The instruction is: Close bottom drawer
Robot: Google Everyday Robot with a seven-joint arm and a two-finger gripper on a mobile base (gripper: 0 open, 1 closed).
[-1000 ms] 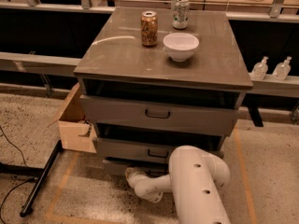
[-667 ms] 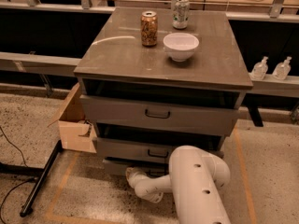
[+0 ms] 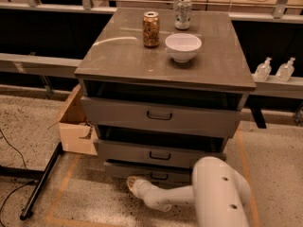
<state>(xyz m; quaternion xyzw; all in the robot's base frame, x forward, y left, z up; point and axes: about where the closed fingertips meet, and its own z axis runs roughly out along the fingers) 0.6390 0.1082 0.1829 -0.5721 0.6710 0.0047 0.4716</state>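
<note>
Far left: cardboard box (image 3: pixel 75 126) on speckled floor, beside the cabinet. End effector (image 3: pixel 135 186) sits low by the floor, at the left of the bottom drawer (image 3: pixel 123 169) front, touching or just beside it. Released or clenched: can't tell. Vs 1 s ago arm has shifted; drawer same pos. Prob. the push is done or stalled. Drawer looks nearly in, set back under the middle one. Fronts are flat matte grey metal w/ small dark pulls. Worktop (image 3: pixel 118 60) is smooth, glossy, w/ a brown can (image 3: pixel 151 29) & round white bowl (image 3: pixel 182 47). Right: arm (image 3: pixel 220 193), rounded cream shell.
</note>
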